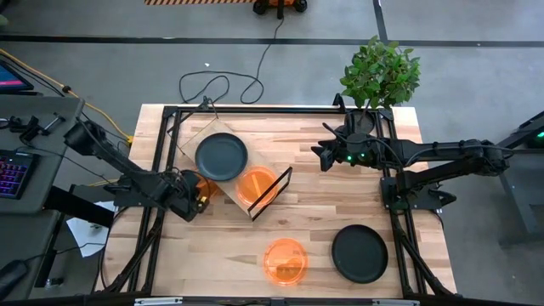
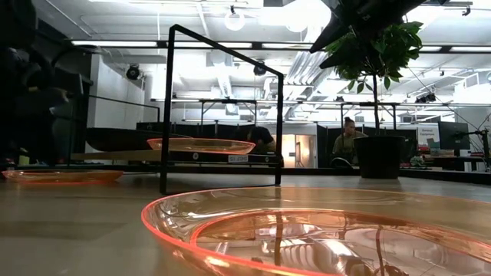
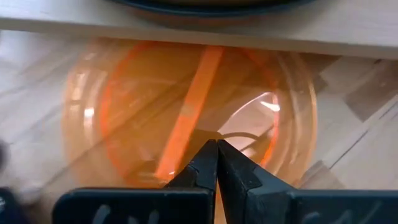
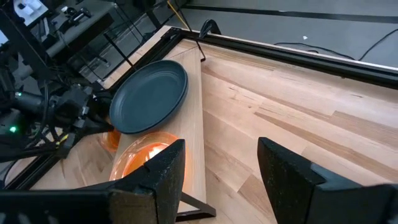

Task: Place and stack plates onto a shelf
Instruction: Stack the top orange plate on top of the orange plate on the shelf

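Observation:
The shelf (image 1: 197,134) is a light-wood board lying askew on the table, with a black wire frame (image 1: 274,192) at its near-right end. On the board lie a dark plate (image 1: 221,156) and an orange plate (image 1: 257,185). My left gripper (image 1: 200,197) is by the shelf's near-left edge, shut on a second orange plate (image 3: 186,106). A third orange plate (image 1: 285,259) and another dark plate (image 1: 359,253) lie flat on the near part of the table. My right gripper (image 4: 221,180) hovers open above the table, right of the shelf. A third dark plate does not show. My left gripper pinches the orange plate's near rim (image 3: 169,175) between its two shut fingers, coming from the table's left side. In the low view the plate (image 2: 61,175) lies flat at table height, left of the shelf. Whether it touches the tabletop I cannot tell.
A potted plant (image 1: 380,78) stands at the table's far right corner, just behind my right arm. Black frame rails (image 1: 255,109) run along the table's edges. Bare wood lies between the shelf and the right rail. A person (image 2: 349,138) sits in the room beyond.

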{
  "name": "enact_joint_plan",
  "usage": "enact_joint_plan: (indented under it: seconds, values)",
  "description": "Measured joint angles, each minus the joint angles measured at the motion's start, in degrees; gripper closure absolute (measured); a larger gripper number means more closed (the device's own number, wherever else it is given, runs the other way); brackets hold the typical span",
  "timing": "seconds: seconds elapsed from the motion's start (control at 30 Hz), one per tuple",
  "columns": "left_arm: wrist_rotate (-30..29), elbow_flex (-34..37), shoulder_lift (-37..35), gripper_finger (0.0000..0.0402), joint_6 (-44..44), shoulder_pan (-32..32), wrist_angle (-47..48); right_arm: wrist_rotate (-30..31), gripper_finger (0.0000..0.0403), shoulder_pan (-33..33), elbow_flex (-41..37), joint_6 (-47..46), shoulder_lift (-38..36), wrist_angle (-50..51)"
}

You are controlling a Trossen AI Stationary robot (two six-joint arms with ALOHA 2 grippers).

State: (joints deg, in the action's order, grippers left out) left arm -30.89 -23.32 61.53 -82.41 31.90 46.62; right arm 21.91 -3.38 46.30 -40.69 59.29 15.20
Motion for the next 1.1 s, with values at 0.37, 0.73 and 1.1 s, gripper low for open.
enact_joint_plan:
  seconds: [0.37, 0.73, 1.1]
  values:
    - [5.4, 0.9, 8.2, 0.0401, 5.2, 1.2, -14.1, 0.0, 0.0219, 0.0, 0.0, -0.5, 0.0, 0.0]
    - [23.4, -2.9, 8.8, 0.0401, 15.0, 11.4, -18.6, -0.1, 0.0219, 0.0, 0.0, -0.9, 0.0, 0.5]
    - [28.1, -3.1, 8.8, 0.0401, 12.0, 19.8, -33.9, 0.0, 0.0219, 0.0, 0.0, 0.2, 0.0, 1.0]
